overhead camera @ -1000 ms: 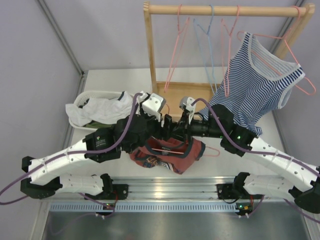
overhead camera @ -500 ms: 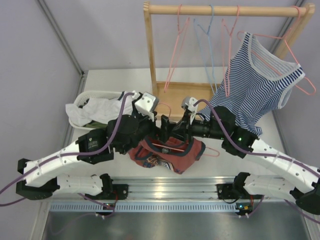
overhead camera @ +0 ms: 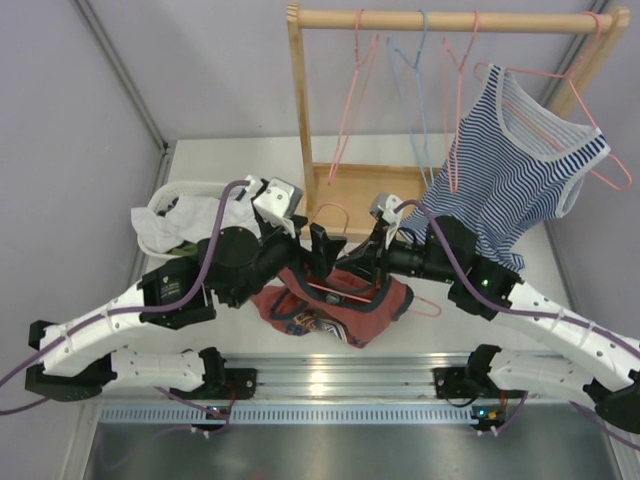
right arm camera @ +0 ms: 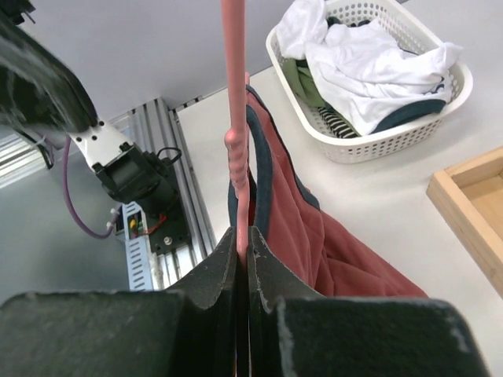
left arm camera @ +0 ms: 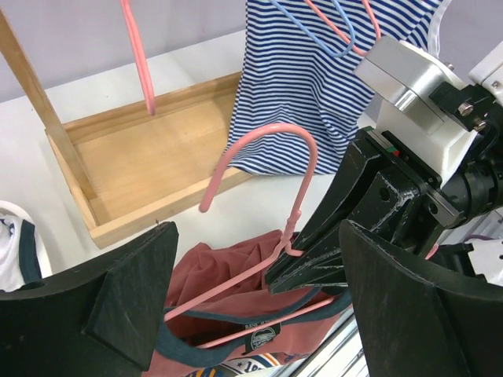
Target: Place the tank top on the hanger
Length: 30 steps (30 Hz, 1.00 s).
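Observation:
The rust-red tank top (overhead camera: 340, 312) lies bunched on the table between my arms, its navy-trimmed neck opening facing up. The pink hanger (overhead camera: 334, 210) stands tilted in it, one shoulder inside the neck (left arm camera: 228, 275), the other sticking out to the right of the shirt, and the hook (left arm camera: 263, 153) above it. My right gripper (overhead camera: 347, 272) is shut on the hanger's twisted stem just above the cloth (right arm camera: 314, 228), pads (right arm camera: 263, 259) pinching the wire (right arm camera: 236, 118). Just left of the hook and above the shirt hovers my left gripper (overhead camera: 318, 250), open wide (left arm camera: 259, 306) and holding nothing.
A wooden rack (overhead camera: 294, 110) stands at the back with pink and light blue hangers and a striped tank top (overhead camera: 510, 170); its tray base (left arm camera: 134, 157) is close behind the shirt. A white basket (overhead camera: 165, 205) of clothes sits left. An aluminium rail (overhead camera: 330, 380) runs along the near edge.
My left gripper has opened wider and drawn back left and upward. The right gripper stays shut on the hanger, whose hook now shows clear of the left arm.

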### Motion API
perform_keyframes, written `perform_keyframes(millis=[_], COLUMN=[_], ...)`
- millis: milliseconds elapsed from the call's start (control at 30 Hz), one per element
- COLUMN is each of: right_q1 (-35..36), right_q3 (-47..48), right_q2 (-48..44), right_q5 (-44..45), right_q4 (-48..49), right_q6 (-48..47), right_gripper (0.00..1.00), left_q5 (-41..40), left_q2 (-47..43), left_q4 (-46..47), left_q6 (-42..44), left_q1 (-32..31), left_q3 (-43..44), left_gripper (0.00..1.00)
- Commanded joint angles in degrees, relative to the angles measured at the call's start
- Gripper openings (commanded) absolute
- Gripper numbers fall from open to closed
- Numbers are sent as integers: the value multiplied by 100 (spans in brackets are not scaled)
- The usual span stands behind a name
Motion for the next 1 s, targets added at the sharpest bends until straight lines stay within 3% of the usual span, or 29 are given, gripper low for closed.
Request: perform_keyframes(millis=[0, 400, 600, 967], right_q1=[51, -19, -19, -28], right_q3=[-89, -1099, -1847, -2375], right_q2=[-264, -1520, -2644, -3990], right_q5=[223, 1629, 2587, 4265], right_q4=[442, 1171, 1567, 829], right_q6=[154, 892, 1305, 1719], right_gripper=[0, 0, 0, 0], left_q5=[-146, -154, -128, -58], left_q2=[-282, -643, -660, -687], left_q4=[400, 691, 691, 673], left_q6=[-17, 370, 361, 344], left_q1=[-44, -44, -44, -44], left_q3=[212, 291, 256, 265], left_gripper=[88, 88, 87, 87])
